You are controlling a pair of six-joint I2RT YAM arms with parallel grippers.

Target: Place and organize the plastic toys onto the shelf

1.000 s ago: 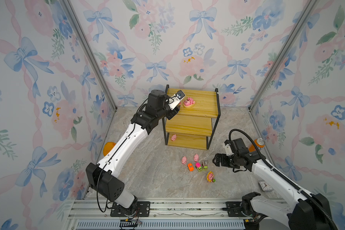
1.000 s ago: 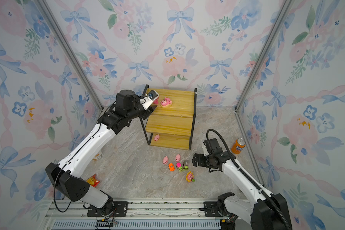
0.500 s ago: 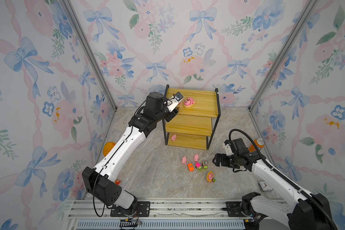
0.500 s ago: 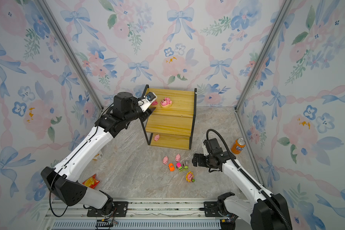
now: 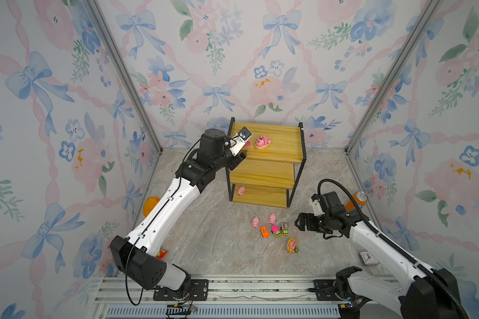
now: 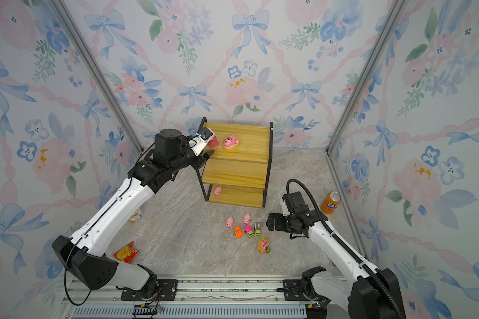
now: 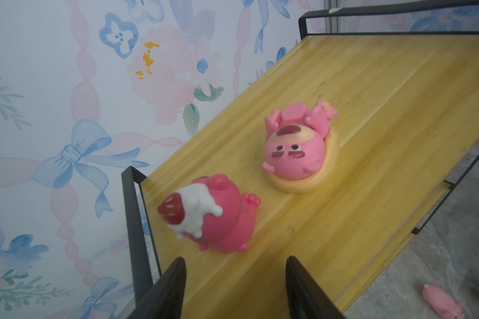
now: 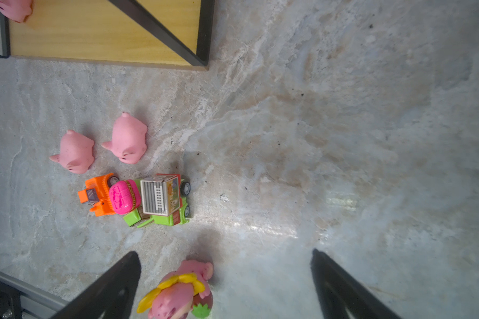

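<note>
The marbled tabletop carries the shelf, which stands against the middle of its far edge. The shelf has three yellow boards in a black frame.

The left arm reaches up to the left end of the top board. In the left wrist view the left tool has its jaws spread, and nothing sits between them. The right tool hangs low over the tabletop, right of the middle and in front of the shelf. Its jaws are spread wide and it grips nothing.

An orange soda can stands near the right edge.

On the top board, a dark pink bear with a white and red topping stands by the left edge, just past the left tool's fingertips. Beside it, nearer the board's middle, a lighter bear lies on a cream base. A pale pig sits at the left end of the bottom board.

On the tabletop in front of the shelf are a second pig and a third pig, side by side. Just nearer the front edge, the orange car, pink-green car and brown-green car are bunched together. A bear with yellow petals lies nearest the front edge, close to the right tool.
</note>
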